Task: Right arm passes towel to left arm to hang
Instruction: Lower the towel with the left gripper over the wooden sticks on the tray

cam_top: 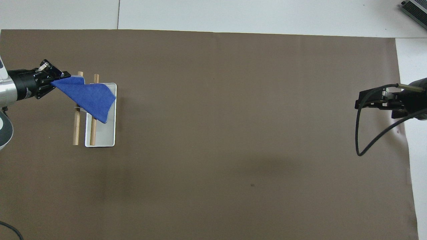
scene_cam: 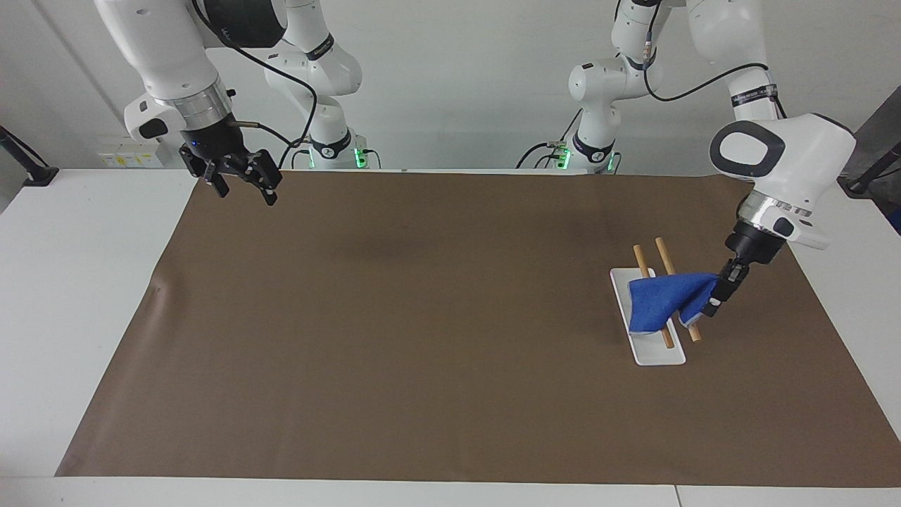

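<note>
The left tool [scene_cam: 719, 293] is clamped on one corner of the bright blue towel [scene_cam: 662, 301] and holds it in the air over the rack at the left arm's end of the surface [scene_cam: 84, 296]. From that pinched corner the towel spreads out and hangs down in a rough triangle, draped across the two wooden rods [scene_cam: 669, 271] and over the white tray [scene_cam: 658, 352] that carries them; in the overhead view the towel [cam_top: 87, 97] covers the part of the rods [cam_top: 76, 128] and tray [cam_top: 101, 136] that lies farther from the robots, while the nearer part of all three stays bare. Whether the cloth already rests its weight on the rods or only hangs just above them cannot be told. The left tool [cam_top: 50, 78] sits beside the rack, toward the edge of the brown mat [scene_cam: 422, 352] at the left arm's end. The right tool [scene_cam: 238, 179] hangs well apart from all this, raised over the middle of the mat's edge at the right arm's end, its two fingers spread wide with nothing between them; a black cable loops from its wrist. In the overhead view the right tool [cam_top: 373, 101] shows at the picture's edge, over the mat's border where the white surface [cam_top: 408, 60] begins.
</note>
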{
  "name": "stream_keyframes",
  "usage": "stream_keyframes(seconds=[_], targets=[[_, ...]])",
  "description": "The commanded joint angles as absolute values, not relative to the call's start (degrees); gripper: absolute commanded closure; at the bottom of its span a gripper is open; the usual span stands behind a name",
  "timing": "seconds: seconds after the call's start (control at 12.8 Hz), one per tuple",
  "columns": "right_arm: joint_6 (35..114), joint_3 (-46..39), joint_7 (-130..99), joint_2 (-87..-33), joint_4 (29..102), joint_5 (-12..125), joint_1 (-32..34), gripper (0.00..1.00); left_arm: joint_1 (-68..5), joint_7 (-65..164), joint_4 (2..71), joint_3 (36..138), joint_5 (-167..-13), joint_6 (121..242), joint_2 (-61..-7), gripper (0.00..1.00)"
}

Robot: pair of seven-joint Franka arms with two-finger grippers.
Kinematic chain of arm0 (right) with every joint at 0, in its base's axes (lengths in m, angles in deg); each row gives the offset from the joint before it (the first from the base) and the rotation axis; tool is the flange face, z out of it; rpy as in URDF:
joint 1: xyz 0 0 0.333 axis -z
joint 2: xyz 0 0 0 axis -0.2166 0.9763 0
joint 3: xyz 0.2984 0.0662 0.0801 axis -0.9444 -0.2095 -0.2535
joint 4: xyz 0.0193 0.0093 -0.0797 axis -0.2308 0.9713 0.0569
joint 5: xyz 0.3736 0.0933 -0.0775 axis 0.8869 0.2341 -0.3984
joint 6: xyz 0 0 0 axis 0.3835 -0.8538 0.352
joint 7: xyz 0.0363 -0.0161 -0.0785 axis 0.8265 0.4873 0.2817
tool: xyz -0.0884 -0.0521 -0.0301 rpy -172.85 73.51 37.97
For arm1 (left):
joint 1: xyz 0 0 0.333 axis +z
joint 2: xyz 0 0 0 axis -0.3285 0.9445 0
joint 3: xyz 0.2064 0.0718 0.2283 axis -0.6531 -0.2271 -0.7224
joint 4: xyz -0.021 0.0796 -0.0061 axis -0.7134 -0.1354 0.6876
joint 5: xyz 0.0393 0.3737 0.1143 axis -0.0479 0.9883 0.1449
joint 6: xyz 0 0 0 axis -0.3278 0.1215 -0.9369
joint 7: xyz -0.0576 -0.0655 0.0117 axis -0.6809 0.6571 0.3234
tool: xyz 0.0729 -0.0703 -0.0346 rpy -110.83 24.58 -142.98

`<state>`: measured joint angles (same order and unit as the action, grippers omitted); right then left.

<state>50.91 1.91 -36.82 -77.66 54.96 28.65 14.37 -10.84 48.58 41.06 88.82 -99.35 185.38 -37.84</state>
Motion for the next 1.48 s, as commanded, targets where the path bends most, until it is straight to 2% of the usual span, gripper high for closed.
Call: stream_keyframes(seconds=[0.0, 0.39, 0.7, 1.09, 1.4], targets=[[47.7, 1.9, -34.2, -76.3, 52.7, 26.3, 14.8, 0.0, -8.7, 46.5, 41.7, 89.2, -99.5, 184.2, -38.9, 1.0], [47.2, 3.4, -34.0, -76.8, 53.7, 26.4, 14.7, 0.0, -5.9, 41.8, 47.7, 89.2, -99.3, 184.8, -41.4, 1.0], [46.2, 10.2, -30.4, -76.6, 53.4, 26.2, 10.0, 0.0, -5.9, 41.9, 51.2, 89.2, -99.3, 185.2, -42.9, 1.0], [47.7, 9.9, -30.5, -78.3, 56.9, 26.5, 9.8, 0.0, -4.8, 41.9, 57.7, 88.9, -99.3, 187.6, -45.2, 1.0], [47.9, 9.9, -30.8, -78.2, 56.7, 27.3, 9.8, 0.0, -5.1, 42.1, 58.1, 89.0, -99.3, 187.6, -45.4, 1.0]])
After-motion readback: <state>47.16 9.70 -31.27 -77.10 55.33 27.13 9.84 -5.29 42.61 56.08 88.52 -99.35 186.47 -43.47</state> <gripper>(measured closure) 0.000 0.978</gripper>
